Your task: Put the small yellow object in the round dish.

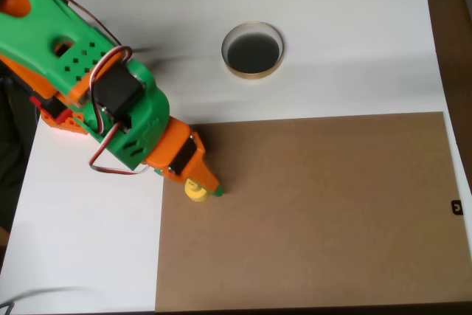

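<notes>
Where claw (205, 184) meets board, tiny bright-yellow rounded piece (195, 192).

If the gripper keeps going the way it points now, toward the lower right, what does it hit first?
The gripper is already at the small yellow object. Beyond it, the line runs over the bare brown board and looks free, well away from the round dish. Height is unclear from above.

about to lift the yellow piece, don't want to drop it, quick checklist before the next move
1. Gripper at the small yellow object: ok, fingertips right beside it.
2. Fingers closed firmly on it: cannot tell, overhead view hides the jaws.
3. Object resting on the brown board: cannot tell, contact is hidden.
4. Round dish unoccupied: ok, dark inside looks bare.
5. Path to the dish across the white table: ok, nothing in between.
</notes>
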Tool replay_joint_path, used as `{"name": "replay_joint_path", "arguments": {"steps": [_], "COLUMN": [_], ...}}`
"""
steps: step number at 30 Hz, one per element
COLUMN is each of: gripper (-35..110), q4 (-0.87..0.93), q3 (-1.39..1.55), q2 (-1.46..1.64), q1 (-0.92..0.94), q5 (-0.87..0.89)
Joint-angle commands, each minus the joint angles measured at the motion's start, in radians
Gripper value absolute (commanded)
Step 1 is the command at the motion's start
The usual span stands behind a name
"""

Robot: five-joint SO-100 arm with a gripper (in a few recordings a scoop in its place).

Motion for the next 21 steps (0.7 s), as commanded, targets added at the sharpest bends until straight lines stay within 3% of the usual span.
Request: {"name": "replay_joint_path", "arguments": {"steps": [1, 21], "gripper": [27, 17], "q4": [0.0, -0.04], "q3": [-0.058, -0.135], "q2": [-0.009, -0.101], "q1": [-0.009, 0.023], "q5": [-0.014, -0.043]}}
